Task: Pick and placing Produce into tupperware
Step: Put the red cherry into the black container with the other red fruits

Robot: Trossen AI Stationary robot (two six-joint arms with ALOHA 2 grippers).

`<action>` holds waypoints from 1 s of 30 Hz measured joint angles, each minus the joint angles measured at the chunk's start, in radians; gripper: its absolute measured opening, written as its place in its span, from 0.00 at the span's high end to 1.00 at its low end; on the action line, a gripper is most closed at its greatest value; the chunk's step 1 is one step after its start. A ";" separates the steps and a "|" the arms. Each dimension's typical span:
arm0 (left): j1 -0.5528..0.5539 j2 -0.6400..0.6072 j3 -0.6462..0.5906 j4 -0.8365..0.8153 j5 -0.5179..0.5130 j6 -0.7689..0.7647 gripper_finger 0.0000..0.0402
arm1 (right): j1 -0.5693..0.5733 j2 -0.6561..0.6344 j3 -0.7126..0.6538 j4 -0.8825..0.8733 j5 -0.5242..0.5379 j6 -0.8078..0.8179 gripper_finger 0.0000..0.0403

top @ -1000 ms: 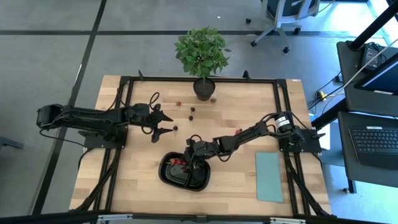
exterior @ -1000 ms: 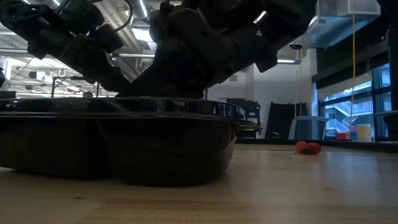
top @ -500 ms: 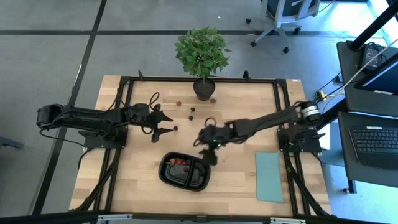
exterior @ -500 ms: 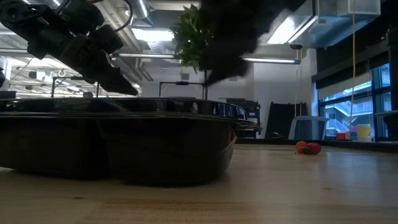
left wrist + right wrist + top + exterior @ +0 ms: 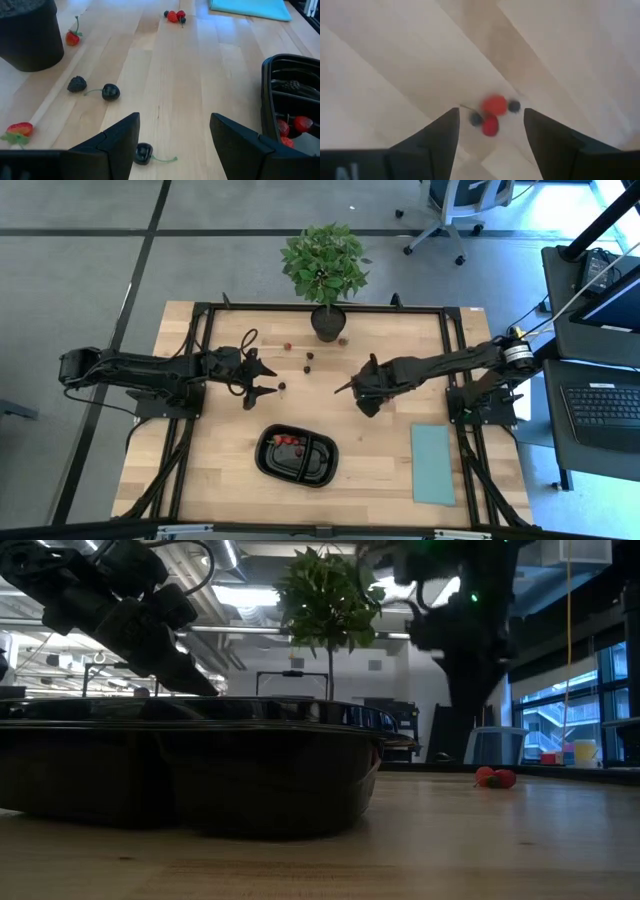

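The tupperware, a glossy black oval tray with two compartments, lies near the table's front with red produce in its left compartment. Loose red and dark produce lies on the wood near the plant pot. My right gripper hangs open, pointing down over a small cluster of red and dark berries, its fingers on either side and above them. My left gripper waits open at the table's left, with a dark cherry on the wood just inside one finger.
A potted green plant stands at the far edge, its black pot near a strawberry. A pale teal sheet lies at the right front. Bare wood lies between the tray and the berry cluster.
My right gripper has risen out of the tupperware and swung toward the table's far right, tipping from slanting down to pointing nearly straight down and rolling at the wrist. It now hangs over the berry cluster. The tray and its fruit have stayed put.
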 joint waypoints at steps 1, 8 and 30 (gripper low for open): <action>0.000 0.000 0.000 -0.001 0.000 0.000 0.41 | -0.003 0.000 -0.017 -0.001 -0.003 0.014 0.45; 0.000 0.000 0.000 -0.003 0.000 -0.026 0.41 | -0.032 0.000 -0.114 0.014 -0.083 0.024 0.45; 0.000 0.000 0.000 -0.003 0.000 -0.026 0.41 | -0.052 0.000 -0.276 0.222 -0.140 -0.012 0.50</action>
